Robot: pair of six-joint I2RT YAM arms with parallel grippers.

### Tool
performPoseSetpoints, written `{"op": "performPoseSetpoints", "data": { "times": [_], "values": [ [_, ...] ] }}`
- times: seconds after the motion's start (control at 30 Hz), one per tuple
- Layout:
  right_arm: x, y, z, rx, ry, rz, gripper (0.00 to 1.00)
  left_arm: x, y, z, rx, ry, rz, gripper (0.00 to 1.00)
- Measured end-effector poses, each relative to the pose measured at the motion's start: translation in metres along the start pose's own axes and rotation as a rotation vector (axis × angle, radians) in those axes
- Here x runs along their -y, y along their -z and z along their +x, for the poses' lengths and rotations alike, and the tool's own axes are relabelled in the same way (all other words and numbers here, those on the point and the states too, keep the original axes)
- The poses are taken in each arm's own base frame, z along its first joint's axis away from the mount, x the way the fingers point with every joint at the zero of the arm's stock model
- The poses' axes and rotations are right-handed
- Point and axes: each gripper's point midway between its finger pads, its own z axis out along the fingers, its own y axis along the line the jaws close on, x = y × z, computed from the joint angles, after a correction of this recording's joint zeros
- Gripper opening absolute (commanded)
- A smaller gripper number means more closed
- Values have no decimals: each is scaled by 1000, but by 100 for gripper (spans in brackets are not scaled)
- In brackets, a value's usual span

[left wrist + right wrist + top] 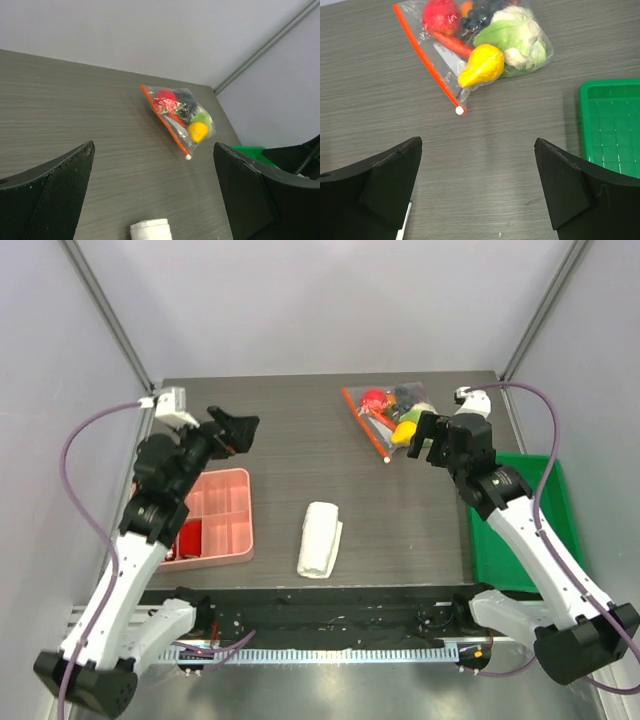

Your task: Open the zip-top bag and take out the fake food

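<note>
Top: zip-top bag (pixel 393 417) lies flat far right on the desk (pixel 290 450) near its back edge, fake food (pixel 373 400) inside; right gripper (pixel 428 443) just beside it, left gripper (pixel 232 430) well apart, both wide, empty. Left wrist: white rolled cloth on the desk, the bag beyond. Right wrist: orange-red zip strip (pixel 422 57) straight, white slider (pixel 459 110) at its near end, green tray (pixel 612 125) to the right.
</note>
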Motion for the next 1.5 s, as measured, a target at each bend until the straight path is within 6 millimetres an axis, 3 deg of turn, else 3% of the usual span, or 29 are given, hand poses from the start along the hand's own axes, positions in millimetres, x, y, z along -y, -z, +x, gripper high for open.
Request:
{"op": "performPoseSetpoints", "data": {
  "times": [0.07, 0.17, 0.27, 0.33, 0.43, 0.57, 0.73, 0.87, 1.0, 1.17, 1.2, 1.33, 1.5],
  "values": [
    [3, -8, 3, -24, 3, 26, 100, 7, -22, 3, -52, 26, 25, 100],
    [11, -27, 15, -83, -9, 63, 100, 15, -71, 31, -159, 85, 61, 97],
    [25, -46, 29, -147, -39, 98, 100, 16, -125, 95, -328, 132, 63, 94],
    [32, -54, 36, -176, -55, 116, 100, 15, -155, 149, -434, 171, 67, 93],
    [36, -60, 39, -195, -79, 120, 100, 8, -181, 219, -554, 265, 45, 90],
    [34, -62, 35, -176, -99, 103, 100, 4, -204, 278, -635, 386, 1, 87],
    [34, -66, 45, -175, -127, 85, 100, 30, -256, 299, -601, 493, 49, 79],
    [31, -70, 57, -194, -165, 55, 100, 48, -277, 310, -586, 555, 82, 72],
    [27, -76, 65, -203, -197, 26, 100, 55, -283, 323, -590, 586, 94, 63],
    [26, -87, 79, -224, -228, 4, 100, 59, -292, 334, -591, 632, 100, 41],
    [27, -89, 82, -231, -240, 5, 100, 59, -292, 336, -592, 641, 98, 28],
    [32, -100, 91, -254, -312, -1, 100, 64, -292, 334, -589, 686, 112, 2],
    [31, -112, 100, -280, -425, -34, 100, 69, -279, 329, -586, 736, 156, 0]
  ]
}}
